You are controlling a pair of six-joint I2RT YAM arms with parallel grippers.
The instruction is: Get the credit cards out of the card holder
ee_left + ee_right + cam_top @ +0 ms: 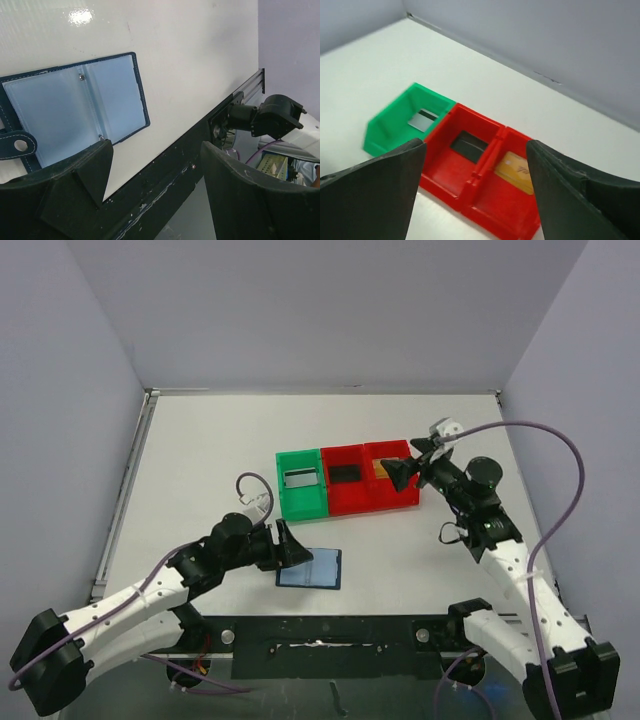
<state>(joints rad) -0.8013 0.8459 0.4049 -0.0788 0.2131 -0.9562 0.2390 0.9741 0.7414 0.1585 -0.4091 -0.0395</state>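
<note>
The dark blue card holder (311, 568) lies open flat on the table, its light blue pockets (75, 107) showing no card. My left gripper (290, 543) is open and empty above its left part, near the table's front edge. A grey card with a dark stripe (422, 120) lies in the green bin (301, 481). A black card (469, 145) lies in the middle red bin (346, 480). A gold card (516, 172) lies in the right red bin (390, 476). My right gripper (403, 473) is open and empty above the right red bin.
The three bins stand side by side in a row at the table's middle. The black front rail (165, 185) runs below the card holder. The right arm's base (267, 116) shows beyond the rail. Grey walls enclose the table.
</note>
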